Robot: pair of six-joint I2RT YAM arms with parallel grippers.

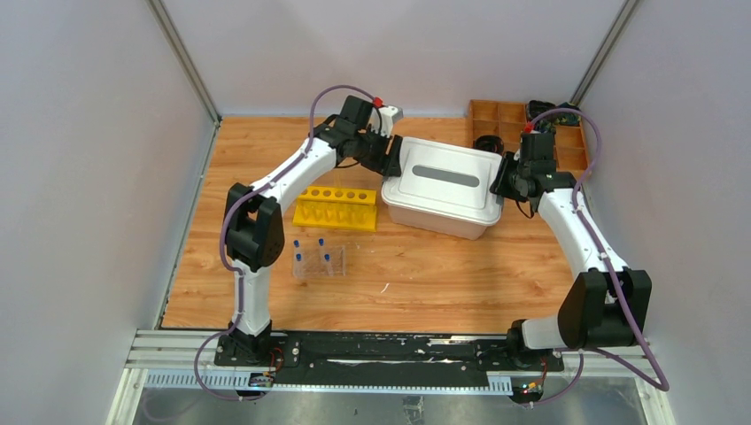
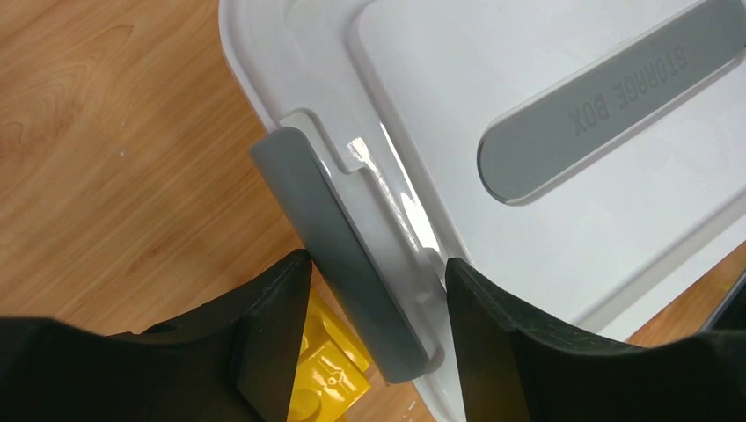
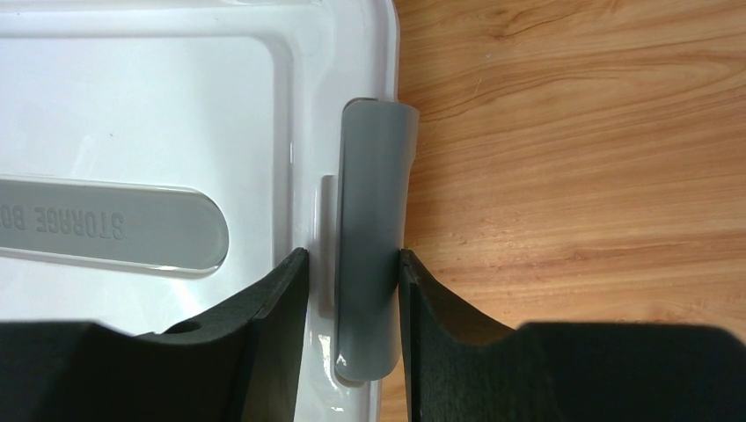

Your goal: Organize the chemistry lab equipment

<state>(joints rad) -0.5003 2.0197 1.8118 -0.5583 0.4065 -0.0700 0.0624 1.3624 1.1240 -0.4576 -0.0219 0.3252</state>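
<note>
A clear plastic tube rack [image 1: 319, 266] with small blue-capped tubes [image 1: 321, 239] stands on the wooden table, left of centre, near neither gripper. Both grippers are at the pink tub [image 1: 438, 221] with its white lid [image 1: 443, 181]. My left gripper [image 1: 392, 158] [image 2: 378, 264] straddles the grey handle [image 2: 334, 229] at the lid's left end, its fingertips [image 2: 286, 290] against the handle and the lid's ridge. At the lid's right end my right gripper [image 1: 503, 177] [image 3: 352, 255] is shut on the other grey handle [image 3: 374, 193].
A yellow rack [image 1: 335, 206] [image 2: 325, 369] lies just left of the tub, under my left gripper. The brown wooden compartment tray [image 1: 522, 124] sits at the back right, with a dark round object [image 1: 487, 142] beside it. Grey walls close in both sides.
</note>
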